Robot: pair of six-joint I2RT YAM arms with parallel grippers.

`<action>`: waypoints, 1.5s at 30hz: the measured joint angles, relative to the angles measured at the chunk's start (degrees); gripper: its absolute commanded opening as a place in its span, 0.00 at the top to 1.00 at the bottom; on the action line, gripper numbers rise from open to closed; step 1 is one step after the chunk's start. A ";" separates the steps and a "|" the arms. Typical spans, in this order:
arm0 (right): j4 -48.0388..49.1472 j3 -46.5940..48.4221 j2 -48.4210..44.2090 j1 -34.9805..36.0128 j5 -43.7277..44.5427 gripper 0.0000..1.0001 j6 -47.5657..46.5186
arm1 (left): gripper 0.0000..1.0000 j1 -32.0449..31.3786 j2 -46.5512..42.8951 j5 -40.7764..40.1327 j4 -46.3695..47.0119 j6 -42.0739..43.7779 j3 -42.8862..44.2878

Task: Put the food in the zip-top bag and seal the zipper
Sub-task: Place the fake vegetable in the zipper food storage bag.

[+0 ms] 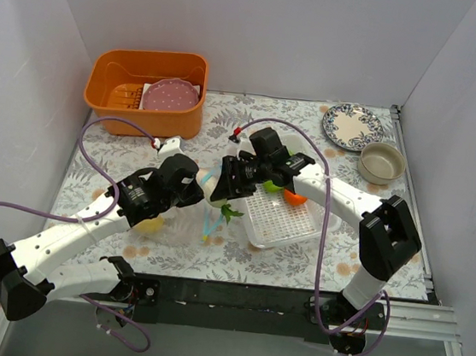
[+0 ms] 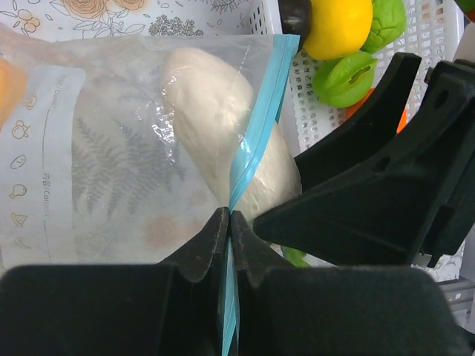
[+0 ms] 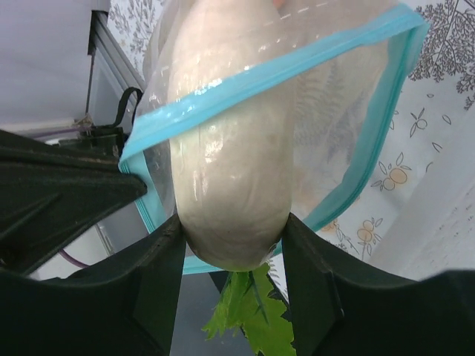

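Mid-loading. Pinches the zipper (image 2: 256, 126) with the left pincer (image 2: 228, 216), holding the bag (image 2: 111, 148) open beside the basket (image 1: 288, 227); grasps the white piece (image 3: 230, 148) in the right pincer (image 3: 231, 230), halfway through the mouth. Next, probably: push deeper, release, fetch more food (image 2: 338, 26).

Floral table (image 1: 179, 259) with tub (image 1: 147, 90), plate (image 1: 351, 125), bowl (image 1: 382, 163), basket (image 1: 283, 221).

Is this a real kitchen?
Probably not. It looks like a robot practice setup dressed as a kitchen: plain white walls around a flowered tablecloth, an orange dish tub, a patterned plate and a basket of toy food.
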 measured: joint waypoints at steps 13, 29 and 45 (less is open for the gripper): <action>2.25 2.49 2.95 0.39 -0.37 0.63 6.32 | 0.97 0.00 -0.07 0.39 0.83 0.00 0.00; 1.05 2.56 2.93 0.70 0.31 0.22 5.51 | 0.97 0.00 -0.07 0.81 1.01 0.00 0.00; 0.13 1.33 -5.09 0.59 9.51 0.25 2.03 | 0.96 0.00 -0.46 0.52 0.72 0.02 0.00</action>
